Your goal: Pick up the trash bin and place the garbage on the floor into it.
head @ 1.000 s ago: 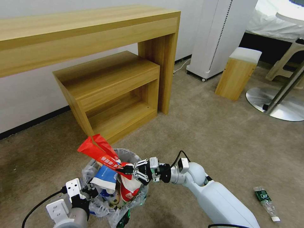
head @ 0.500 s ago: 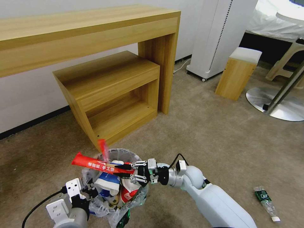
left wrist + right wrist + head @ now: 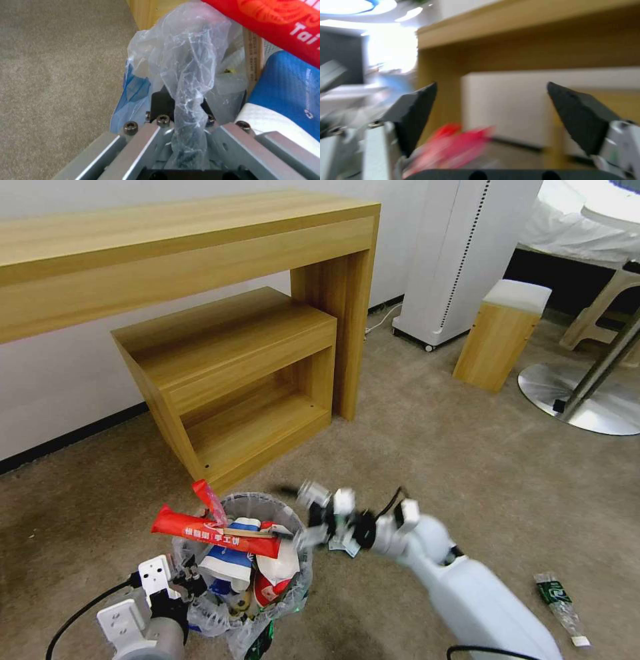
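The trash bin point(image 3: 241, 573) sits low in front of the robot, its crinkled clear bag liner point(image 3: 186, 75) puffed out round the rim. It is stuffed full: a long red snack packet point(image 3: 213, 531) lies across the top, a second red wrapper point(image 3: 208, 499) pokes up behind it, and under them are a blue-and-white paper cup point(image 3: 227, 563) and a red-and-white packet point(image 3: 272, 573). What lies deeper in the bin is a jumble I can't sort out.

The left gripper point(image 3: 175, 588) is clamped on the bin's rim on the left side; in the left wrist view a twisted bunch of the liner runs down between its metal fingers point(image 3: 133, 145), with the blue cup and red packet just beside.

The right gripper point(image 3: 313, 513) hangs just beside the bin's rim, on the far side from the left one, smeared by motion in the head view. In the right wrist view its two dark fingertips point(image 3: 416, 110) stand wide apart with nothing between them, and a red blur sits below.

Well off to that gripper's right, a crushed plastic bottle point(image 3: 561, 607) with a green label lies on the beige carpet floor point(image 3: 433, 460). Beyond the bin stands a wooden shelf unit point(image 3: 233, 380).
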Controlling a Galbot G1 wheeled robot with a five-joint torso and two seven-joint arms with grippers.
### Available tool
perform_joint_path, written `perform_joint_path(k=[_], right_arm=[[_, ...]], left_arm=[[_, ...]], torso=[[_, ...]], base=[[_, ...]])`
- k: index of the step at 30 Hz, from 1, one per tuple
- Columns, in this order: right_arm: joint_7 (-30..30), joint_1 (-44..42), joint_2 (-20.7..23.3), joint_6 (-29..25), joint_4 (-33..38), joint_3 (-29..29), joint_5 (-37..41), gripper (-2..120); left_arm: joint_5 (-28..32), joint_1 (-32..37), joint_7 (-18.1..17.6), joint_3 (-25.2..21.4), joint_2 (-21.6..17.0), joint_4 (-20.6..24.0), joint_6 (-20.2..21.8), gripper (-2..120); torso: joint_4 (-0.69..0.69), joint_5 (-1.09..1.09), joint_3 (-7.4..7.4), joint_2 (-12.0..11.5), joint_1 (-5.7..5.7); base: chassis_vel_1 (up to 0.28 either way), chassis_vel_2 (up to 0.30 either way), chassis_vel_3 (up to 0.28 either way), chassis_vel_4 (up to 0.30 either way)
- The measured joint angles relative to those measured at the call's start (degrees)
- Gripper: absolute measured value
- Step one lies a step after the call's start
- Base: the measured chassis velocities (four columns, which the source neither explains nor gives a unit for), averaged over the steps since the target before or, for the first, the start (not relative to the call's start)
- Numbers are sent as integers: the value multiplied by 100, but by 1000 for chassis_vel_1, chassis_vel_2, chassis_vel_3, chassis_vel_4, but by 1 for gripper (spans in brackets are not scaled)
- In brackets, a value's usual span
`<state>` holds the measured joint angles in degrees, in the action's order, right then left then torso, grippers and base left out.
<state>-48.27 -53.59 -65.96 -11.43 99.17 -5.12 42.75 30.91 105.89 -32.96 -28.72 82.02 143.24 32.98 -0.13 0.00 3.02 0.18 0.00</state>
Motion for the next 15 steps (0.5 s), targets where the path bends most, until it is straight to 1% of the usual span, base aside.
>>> perform_joint_path(k=[1,2,3,5,6,7,8,10,11,14,15], right_arm=[[490,-29,46,-9,104,-192,137,94],[1136,-106,130,16,250,-476,184,98],[1136,-106,130,16,250,-476,184,98],[1893,-237,236,98,435,-882,55,99],[2153,-298,286,129,497,-1030,-21,100],[2621,-437,389,186,618,-1324,-122,100],[2621,-437,389,186,618,-1324,-122,100],[3099,-670,558,254,770,-1692,-178,100],[3179,-739,604,261,805,-1789,-189,100],[3247,-862,668,264,865,-1947,-204,100],[3260,-961,713,266,925,-2050,-209,100]], left_arm=[[0,0,0,0,0,0,0,0],[0,0,0,0,0,0,0,0],[0,0,0,0,0,0,0,0],[1,0,0,1,0,0,0,0],[0,0,0,0,0,0,0,0],[0,0,0,0,0,0,0,0],[0,0,0,0,0,0,0,0],[0,0,0,0,0,0,0,0],[0,0,0,0,0,0,0,0],[-13,-9,3,1,1,-10,-16,0],[-80,-51,21,3,3,-79,-87,0]], torso=[[1,1,0,0,0],[0,-1,0,0,0],[0,-1,0,0,0],[0,1,0,0,0],[0,0,0,0,0],[-1,0,0,0,0],[-1,0,0,0,0],[-1,0,0,1,0],[-2,1,0,0,0],[0,1,0,0,0],[0,2,0,0,0]], base=[[0,0,0,0],[0,0,0,0],[0,0,0,0],[0,0,0,0],[0,0,0,0],[0,0,0,0],[0,0,0,0],[0,0,0,0],[0,0,0,0],[0,0,0,0],[0,0,0,0]])
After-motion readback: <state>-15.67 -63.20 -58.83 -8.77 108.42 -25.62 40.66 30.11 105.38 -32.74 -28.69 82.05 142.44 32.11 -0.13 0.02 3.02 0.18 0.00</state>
